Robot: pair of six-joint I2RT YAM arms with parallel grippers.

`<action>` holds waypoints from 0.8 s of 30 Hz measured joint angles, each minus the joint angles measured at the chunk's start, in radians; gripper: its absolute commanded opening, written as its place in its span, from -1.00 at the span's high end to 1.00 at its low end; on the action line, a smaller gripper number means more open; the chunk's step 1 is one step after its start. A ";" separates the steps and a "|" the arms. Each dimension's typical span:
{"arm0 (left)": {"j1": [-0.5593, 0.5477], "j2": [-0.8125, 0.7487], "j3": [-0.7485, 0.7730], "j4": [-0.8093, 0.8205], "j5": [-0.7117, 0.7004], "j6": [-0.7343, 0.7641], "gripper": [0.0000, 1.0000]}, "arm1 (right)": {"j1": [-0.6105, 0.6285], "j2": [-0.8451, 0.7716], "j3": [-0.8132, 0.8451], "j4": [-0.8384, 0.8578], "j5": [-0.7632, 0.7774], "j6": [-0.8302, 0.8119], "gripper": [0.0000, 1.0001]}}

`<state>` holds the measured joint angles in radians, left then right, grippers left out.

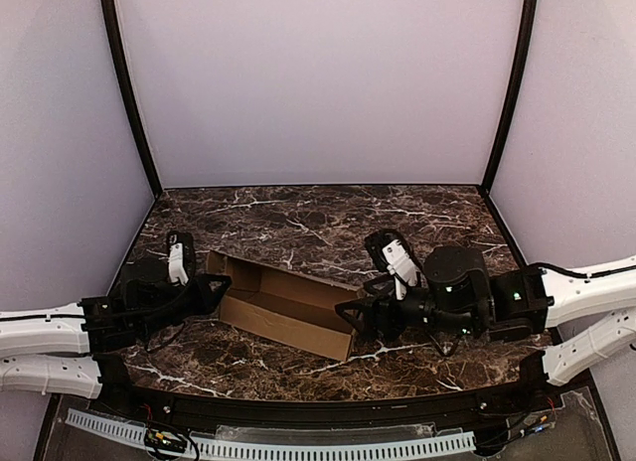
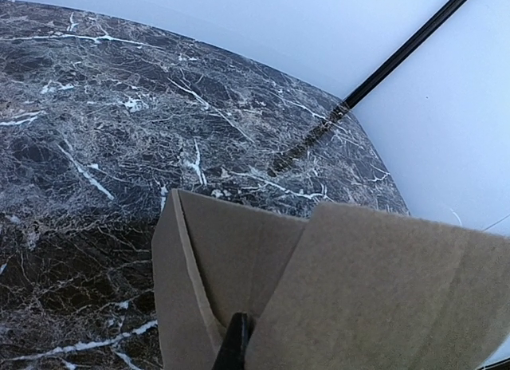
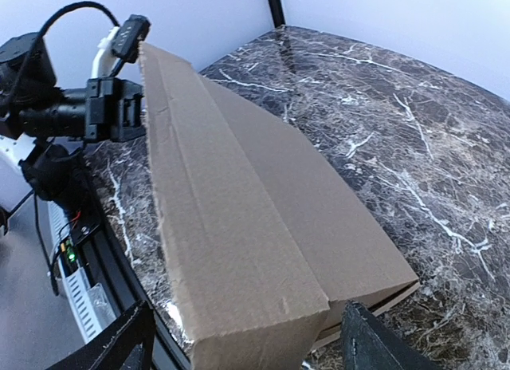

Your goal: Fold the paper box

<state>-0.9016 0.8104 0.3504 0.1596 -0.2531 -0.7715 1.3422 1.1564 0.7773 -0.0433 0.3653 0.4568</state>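
Top external view: the paper box [image 1: 283,307] lies on the table [image 1: 298,213], its long axis running far-left to near-right. At its left end, the left gripper [image 1: 211,287] is clamped on the end wall. At its right end, the right gripper [image 1: 350,317] stands spread, its fingers [image 3: 119,346] straddling that end, so it is probably best placed for the next fold.
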 measured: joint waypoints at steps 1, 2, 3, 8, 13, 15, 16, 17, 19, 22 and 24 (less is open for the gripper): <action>0.000 0.005 0.000 0.004 -0.003 0.000 0.99 | 0.000 -0.016 0.000 -0.009 -0.028 -0.013 -0.57; 0.000 0.011 0.000 0.008 -0.008 0.000 0.99 | 0.000 -0.029 0.000 -0.014 -0.046 -0.026 -0.58; 0.000 0.017 0.000 0.013 -0.012 0.000 0.99 | 0.000 -0.042 0.002 -0.021 -0.064 -0.039 -0.58; 0.000 0.064 -0.006 0.054 -0.027 0.001 0.99 | 0.000 -0.082 0.051 -0.059 -0.134 -0.117 -0.57; 0.000 0.114 -0.013 0.077 -0.035 0.002 0.99 | 0.000 -0.081 0.125 -0.075 -0.132 -0.172 -0.44; 0.000 0.122 -0.023 0.078 -0.034 0.005 0.99 | -0.002 -0.048 0.170 -0.079 -0.123 -0.187 -0.34; 0.000 0.124 -0.030 0.079 -0.034 0.007 0.99 | -0.004 -0.023 0.195 -0.077 -0.121 -0.194 -0.28; 0.000 0.124 -0.035 0.078 -0.033 0.009 0.99 | -0.010 0.005 0.218 -0.076 -0.119 -0.200 -0.23; 0.000 0.125 -0.046 0.077 -0.032 0.013 0.99 | -0.026 0.061 0.256 -0.075 -0.126 -0.206 -0.13; 0.000 0.125 -0.061 0.066 -0.032 0.018 0.99 | -0.078 0.146 0.295 -0.069 -0.162 -0.199 -0.06; -0.001 0.125 -0.073 0.048 -0.028 0.019 0.99 | -0.106 0.198 0.310 -0.062 -0.188 -0.192 -0.01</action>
<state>-0.9024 0.9352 0.2771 0.2077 -0.2810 -0.7528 1.2358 1.3548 1.0874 -0.1051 0.1772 0.2646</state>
